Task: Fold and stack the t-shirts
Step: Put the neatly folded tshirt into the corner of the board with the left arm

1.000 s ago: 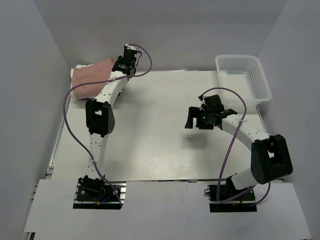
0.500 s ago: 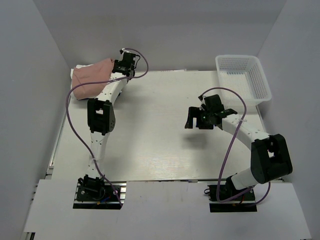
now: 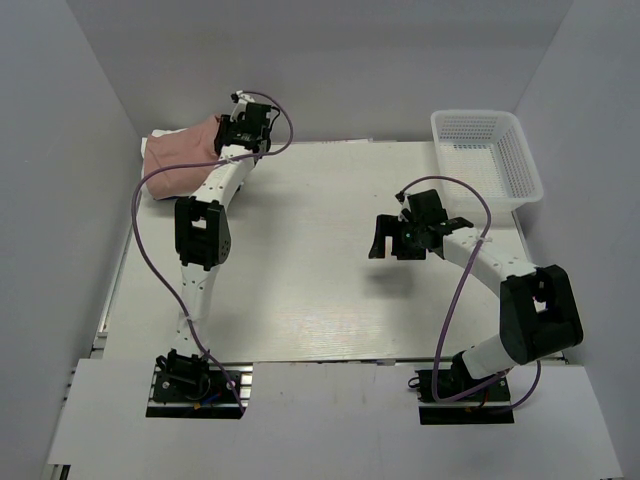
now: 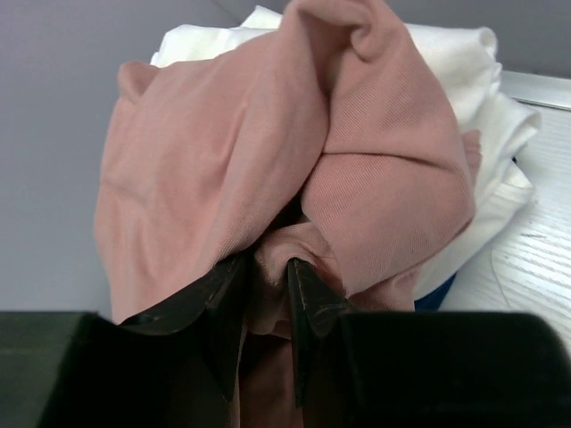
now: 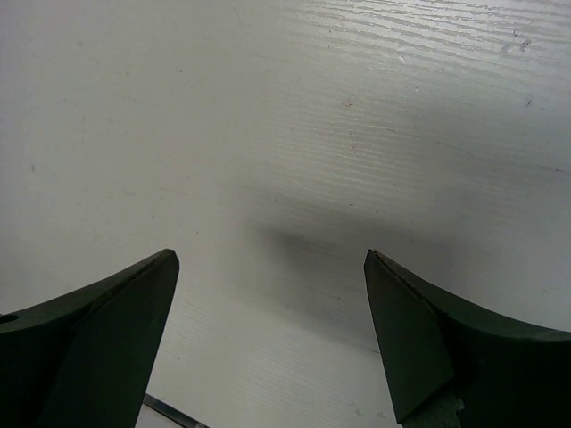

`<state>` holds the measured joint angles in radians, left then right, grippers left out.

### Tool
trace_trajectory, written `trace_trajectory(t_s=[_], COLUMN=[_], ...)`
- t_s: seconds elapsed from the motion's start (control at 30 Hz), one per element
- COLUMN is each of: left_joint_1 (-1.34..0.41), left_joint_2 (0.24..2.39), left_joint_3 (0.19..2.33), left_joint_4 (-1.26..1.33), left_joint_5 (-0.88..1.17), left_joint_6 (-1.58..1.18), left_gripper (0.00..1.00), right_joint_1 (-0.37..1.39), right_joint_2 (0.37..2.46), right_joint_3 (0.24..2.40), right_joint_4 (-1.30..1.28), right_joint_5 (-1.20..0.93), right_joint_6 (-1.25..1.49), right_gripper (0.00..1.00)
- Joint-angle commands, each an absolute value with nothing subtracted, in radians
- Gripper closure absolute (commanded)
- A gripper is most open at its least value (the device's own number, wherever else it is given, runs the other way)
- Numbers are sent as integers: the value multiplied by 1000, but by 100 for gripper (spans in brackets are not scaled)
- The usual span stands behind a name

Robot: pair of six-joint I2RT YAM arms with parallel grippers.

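Note:
A dusty pink t-shirt (image 3: 180, 150) lies crumpled at the table's far left corner, on top of white t-shirts (image 4: 464, 71) that show around it in the left wrist view. My left gripper (image 3: 232, 128) is at the pile's right edge, shut on a fold of the pink t-shirt (image 4: 268, 160); pink cloth bulges between the two dark fingers (image 4: 308, 294). My right gripper (image 3: 384, 238) hovers over bare table right of centre, open, with nothing between its fingertips (image 5: 143, 303).
A white plastic mesh basket (image 3: 487, 155) stands at the far right corner of the table (image 3: 300, 270). Grey walls close in the left, back and right sides. A bit of blue shows under the white shirts (image 4: 442, 290).
The left wrist has shifted slightly left and back at the pile, still gripping the pink cloth. The right arm has stayed where it was.

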<state>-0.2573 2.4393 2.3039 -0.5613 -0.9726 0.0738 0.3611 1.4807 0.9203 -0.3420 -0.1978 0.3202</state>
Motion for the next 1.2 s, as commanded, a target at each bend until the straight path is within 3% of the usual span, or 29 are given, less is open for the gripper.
trace_trajectory(t_s=[0.0, 0.27, 0.37, 0.4, 0.53, 1.17], left_joint_1=[-244, -225, -225, -225, -236, -236], left_joint_2=[2365, 2407, 2407, 2407, 2396, 2227], left_joint_3=[2312, 2315, 2280, 2279, 2269, 2307], left_joint_4=[-528, -549, -549, -549, -590, -681], left_joint_5=[-1035, -1144, -1134, -1114, -973, -615], left_joint_6=[69, 109, 109, 100, 74, -48], left_gripper=[64, 63, 54, 46, 38, 34], right_joint_1=[356, 353, 348, 353, 347, 351], right_joint_2=[1491, 1511, 1523, 1523, 1528, 1485], right_joint_3=[969, 974, 985, 985, 996, 988], right_joint_4=[-339, -339, -339, -339, -339, -328], right_joint_5=[-212, -213, -221, -221, -230, -256], right_joint_6=[304, 301, 296, 296, 298, 313], right_gripper=[9, 9, 9, 9, 9, 9])
